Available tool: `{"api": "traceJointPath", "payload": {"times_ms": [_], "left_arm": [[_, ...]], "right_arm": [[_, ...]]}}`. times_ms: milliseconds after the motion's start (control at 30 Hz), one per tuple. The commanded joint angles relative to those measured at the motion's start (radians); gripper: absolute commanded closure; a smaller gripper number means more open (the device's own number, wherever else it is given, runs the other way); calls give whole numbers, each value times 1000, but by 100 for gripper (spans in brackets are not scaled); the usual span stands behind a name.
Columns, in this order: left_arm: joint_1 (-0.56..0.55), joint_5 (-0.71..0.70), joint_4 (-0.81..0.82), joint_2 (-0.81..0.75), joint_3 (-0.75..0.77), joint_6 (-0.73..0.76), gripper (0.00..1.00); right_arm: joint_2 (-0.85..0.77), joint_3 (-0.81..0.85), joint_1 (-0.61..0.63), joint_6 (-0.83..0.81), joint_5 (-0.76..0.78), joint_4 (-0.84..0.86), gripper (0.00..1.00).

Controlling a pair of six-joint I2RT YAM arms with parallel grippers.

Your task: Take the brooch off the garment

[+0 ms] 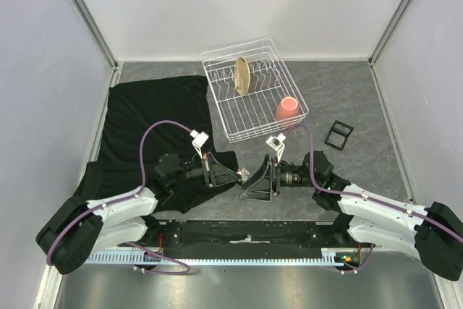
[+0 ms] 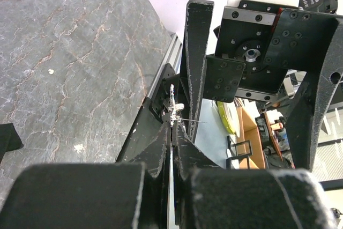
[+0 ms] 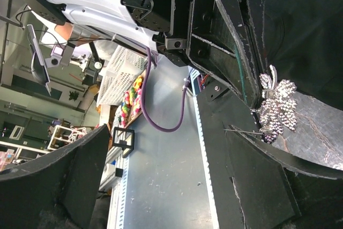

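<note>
The brooch is a small whitish sparkly flower-shaped pin. My left gripper is shut on it just off the garment's right edge. In the left wrist view the brooch sits at my shut fingertips, its thin pin sticking out to the right. The garment is wrinkled black fabric spread at the left, running under my left arm. My right gripper is open wide, facing the brooch closely without touching it. In the right wrist view the brooch lies off to the right of my open right gripper.
A white wire dish rack stands at the back centre with a tan plate and a pink cup in it. A small black square frame lies to the right. Walls close in the left, right and back.
</note>
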Motion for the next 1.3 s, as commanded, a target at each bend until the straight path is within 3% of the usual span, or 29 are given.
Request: {"api": "traceJointPath", "payload": {"times_ms": [0,567,900,1100,1267], "left_arm": [[-10,-9,1,-17,41,63,98],[-21,76,-2,-10,32,57,98],[-21,57,-62,-22,50,-36,98],[-21,72,-54,-51,46,-95,98],[-21,77,-60,-80,44,-124,98]], "right_arm": [[-5,58,5,-35,10,-28,4],[29,163,5,-136,9,-153,3],[-171,334,5,-361,200,-668,2],[-148,333,5,-458,354,-794,2],[-123,276,5,-457,362,-748,5]]}}
